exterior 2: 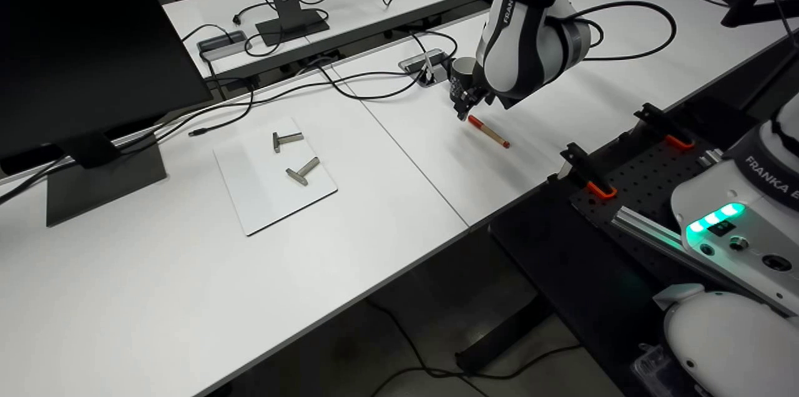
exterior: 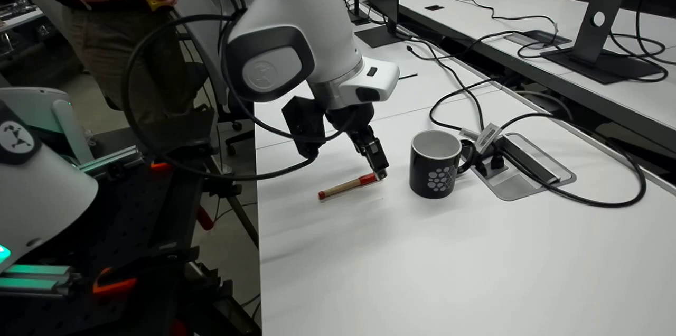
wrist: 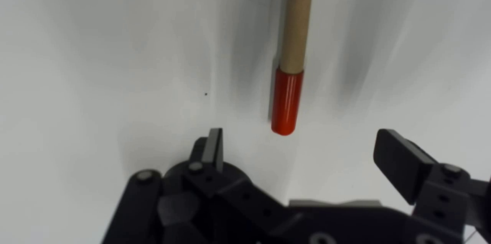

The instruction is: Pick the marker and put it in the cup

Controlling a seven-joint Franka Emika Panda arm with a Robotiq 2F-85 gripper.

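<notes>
The marker (exterior: 343, 186) lies flat on the white table in both exterior views, a tan stick with red ends. In the wrist view the marker (wrist: 297, 25) points toward my gripper (wrist: 301, 138), its red end just ahead of the gap between the wide-apart fingers. Neither finger touches it, and the jaws hold nothing. The cup (exterior: 434, 167), a black mug with white dots, stands upright beside the gripper, its handle toward the socket. In an exterior view the arm and gripper partly cover the cup (exterior 2: 460, 75).
Black cables and a socket panel (exterior: 528, 167) lie just behind the mug. A white board (exterior 2: 268, 197) with two T-shaped grey pieces rests farther along the table. Monitors stand along the desk, and a person (exterior: 121, 45) stands behind the arm.
</notes>
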